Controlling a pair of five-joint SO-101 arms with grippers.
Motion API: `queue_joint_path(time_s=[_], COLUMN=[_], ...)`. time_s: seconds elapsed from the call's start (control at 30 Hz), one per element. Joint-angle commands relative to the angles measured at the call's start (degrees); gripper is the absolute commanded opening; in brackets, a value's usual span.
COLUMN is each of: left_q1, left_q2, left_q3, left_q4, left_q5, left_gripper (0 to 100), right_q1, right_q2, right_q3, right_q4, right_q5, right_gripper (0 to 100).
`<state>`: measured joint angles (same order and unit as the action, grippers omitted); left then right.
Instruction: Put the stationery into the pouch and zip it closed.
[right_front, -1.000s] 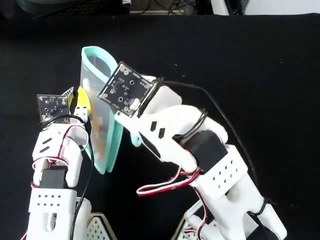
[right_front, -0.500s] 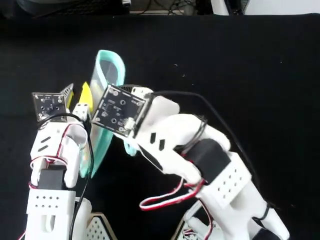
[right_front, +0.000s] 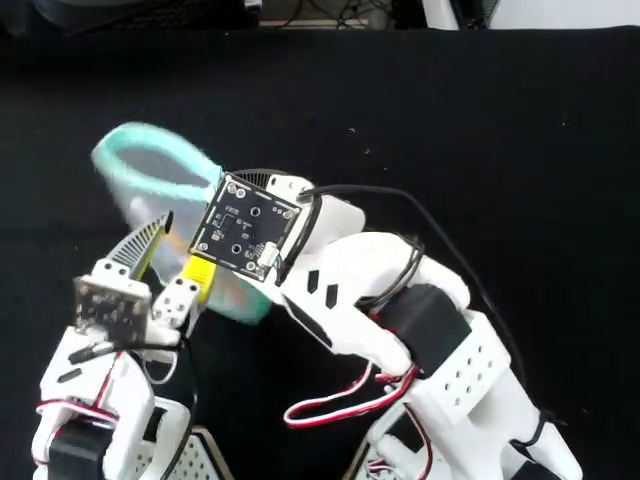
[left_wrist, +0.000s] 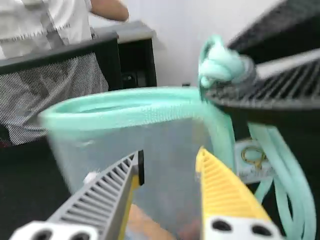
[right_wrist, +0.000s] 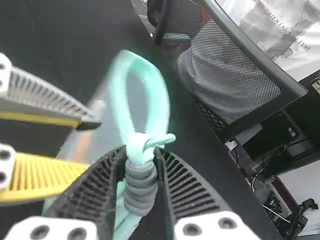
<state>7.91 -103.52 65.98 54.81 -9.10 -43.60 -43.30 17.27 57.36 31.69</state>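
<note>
In the high view the pouch (right_front: 148, 172), clear-walled with a teal rim, hangs tilted above the black worktop (right_front: 480, 150), just ahead of both arms. The left end effector (right_front: 185, 245) sits at the pouch's near side, its grey and yellow fingers spread apart. The right arm (right_front: 380, 300) leans in from the other side, and its camera board covers the spot where it meets the pouch.

In the left wrist view the left end effector (left_wrist: 170, 156) is open. The grey finger (left_wrist: 107, 195) and the yellow finger (left_wrist: 220, 190) stand well apart, and the pouch (left_wrist: 150, 125) fills the gap behind them; whether either finger touches it cannot be told. The pouch's teal rim runs across above the fingertips. An orange shape (left_wrist: 150, 225) shows through the clear wall low down, too blurred to name. Off to one side the black fingers of the right end effector (left_wrist: 235, 82) pinch the knotted teal strap (left_wrist: 220, 62).

In the right wrist view the right end effector (right_wrist: 140, 152) is closed on the pouch, clamping the teal strap (right_wrist: 142, 100) where it bunches between the black fingers. The strap's loop stands out beyond the fingertips. The pouch's clear wall (right_wrist: 95, 130) lies beside it, with the left end effector (right_wrist: 75, 145) open next to it.
</note>
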Motion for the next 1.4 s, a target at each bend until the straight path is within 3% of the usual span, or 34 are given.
queue_joint_path(time_s=[0.0, 0.17, 0.5, 0.6, 0.8, 1.07, 1.37], left_q1=[1.10, 1.71, 12.35, 9.54, -3.30, -4.35, 6.99], left_q2=[-0.44, -0.44, 0.00, 0.09, 0.09, -0.35, -0.44], left_q3=[-0.48, -0.04, -2.77, 0.22, 9.45, 5.41, -1.27], left_q4=[0.26, 0.35, 5.45, 2.02, -10.02, -6.68, 1.05], left_q5=[-1.05, -1.05, -1.05, -1.14, -4.84, -4.66, -1.85], left_gripper=[20, 20, 20, 20, 20, 20, 20], right_q1=[-0.62, -0.62, -0.62, -0.62, 0.18, 4.31, 4.31], right_q2=[-1.63, -1.63, -1.63, -1.80, -1.98, -1.63, -1.54], right_q3=[-3.82, -3.82, -3.91, -3.91, -4.00, -5.41, -5.41], right_q4=[-0.44, -0.53, -0.53, -0.44, -0.18, -0.18, -0.09], right_q5=[0.00, 0.00, 0.00, 0.00, 0.26, 0.09, 0.09], right_gripper=[1.2, 1.2, 1.2, 1.2, 1.2, 1.2, 1.2])
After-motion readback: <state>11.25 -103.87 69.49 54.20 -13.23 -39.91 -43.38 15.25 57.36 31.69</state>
